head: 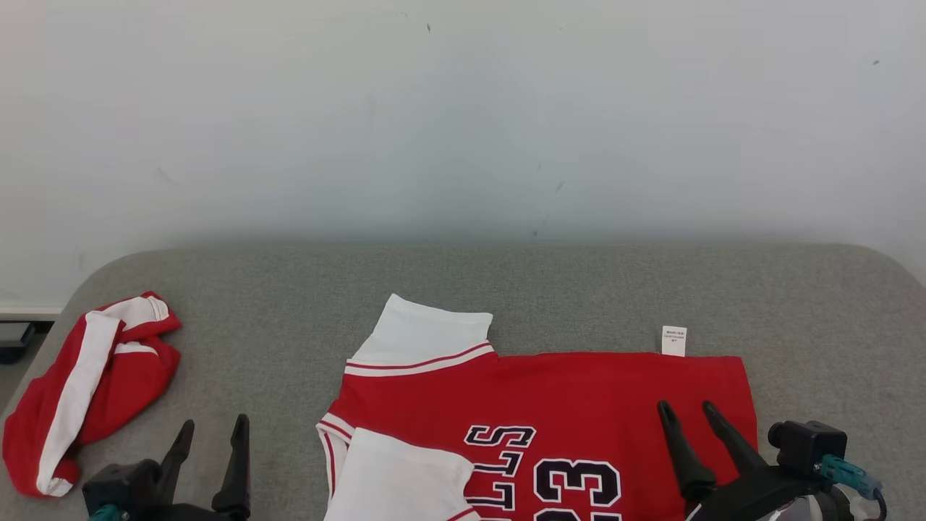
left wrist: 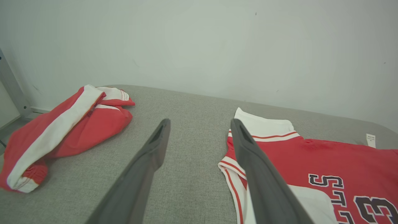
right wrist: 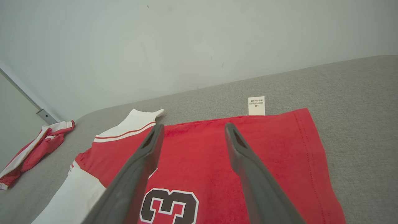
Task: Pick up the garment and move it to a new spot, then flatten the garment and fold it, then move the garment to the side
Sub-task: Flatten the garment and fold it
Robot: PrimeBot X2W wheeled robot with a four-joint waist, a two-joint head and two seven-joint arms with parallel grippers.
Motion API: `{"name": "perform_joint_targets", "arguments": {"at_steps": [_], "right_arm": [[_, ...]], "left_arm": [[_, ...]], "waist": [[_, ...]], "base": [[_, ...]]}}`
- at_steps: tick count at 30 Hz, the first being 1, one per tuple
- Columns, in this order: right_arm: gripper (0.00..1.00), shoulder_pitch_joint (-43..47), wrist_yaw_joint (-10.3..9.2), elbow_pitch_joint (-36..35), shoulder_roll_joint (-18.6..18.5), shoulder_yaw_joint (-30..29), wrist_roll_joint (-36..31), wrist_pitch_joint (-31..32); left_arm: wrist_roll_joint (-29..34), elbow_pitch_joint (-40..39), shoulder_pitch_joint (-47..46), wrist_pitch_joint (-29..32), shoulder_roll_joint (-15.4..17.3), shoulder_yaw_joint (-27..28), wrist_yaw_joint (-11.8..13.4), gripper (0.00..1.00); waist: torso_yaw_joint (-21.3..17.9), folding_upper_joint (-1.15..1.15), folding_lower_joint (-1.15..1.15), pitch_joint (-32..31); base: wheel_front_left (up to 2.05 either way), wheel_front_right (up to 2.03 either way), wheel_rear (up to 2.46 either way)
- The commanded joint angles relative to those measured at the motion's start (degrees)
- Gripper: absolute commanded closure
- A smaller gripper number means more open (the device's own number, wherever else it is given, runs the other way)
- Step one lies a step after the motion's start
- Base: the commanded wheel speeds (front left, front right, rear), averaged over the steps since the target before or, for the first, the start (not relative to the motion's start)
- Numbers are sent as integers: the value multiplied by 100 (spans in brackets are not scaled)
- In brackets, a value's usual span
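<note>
Jersey (head: pixel 615 391) flat on the counter (head: pixel 506 289), fold pending
Left claw (head: pixel 215 421) and right claw (head: pixel 685 405) gape empty; I'd grip matching edges and lift together.

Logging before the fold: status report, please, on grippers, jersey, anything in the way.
Left gripper and right gripper open, empty. Red jersey flat, number side up. Red shorts bunched at left, clear of it.

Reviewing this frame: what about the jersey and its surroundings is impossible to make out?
Jersey: near part cut off by the head view's bottom edge, so lettering and number are incomplete.
Care label: print too small to read in the head and right wrist views.
Red and white garment at the left: bunched up, so its type is unclear.
Right claw: its fingers cover a strip of jersey in the head view.
</note>
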Motion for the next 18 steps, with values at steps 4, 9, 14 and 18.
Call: {"name": "perform_joint_targets", "arguments": {"at_steps": [4,9,14,18], "right_arm": [[0,-45,-7,38,-18,-56,-1,-15],[0,-62,-7,59,-12,-89,-30,3],[0,-66,-7,38,-7,-108,-45,13],[0,-68,-7,10,-4,-126,-46,31]], "left_arm": [[-97,-32,77,-66,-26,63,56,0],[-139,-70,92,-93,-23,100,93,0],[-164,-130,115,-55,-13,78,106,0],[-133,-172,64,-71,5,50,90,0]], "waist": [[45,0,0,63],[66,0,0,84],[64,0,0,128],[64,0,0,182]], "base": [[0,0,0],[0,0,0],[0,0,0],[0,0,0]]}}
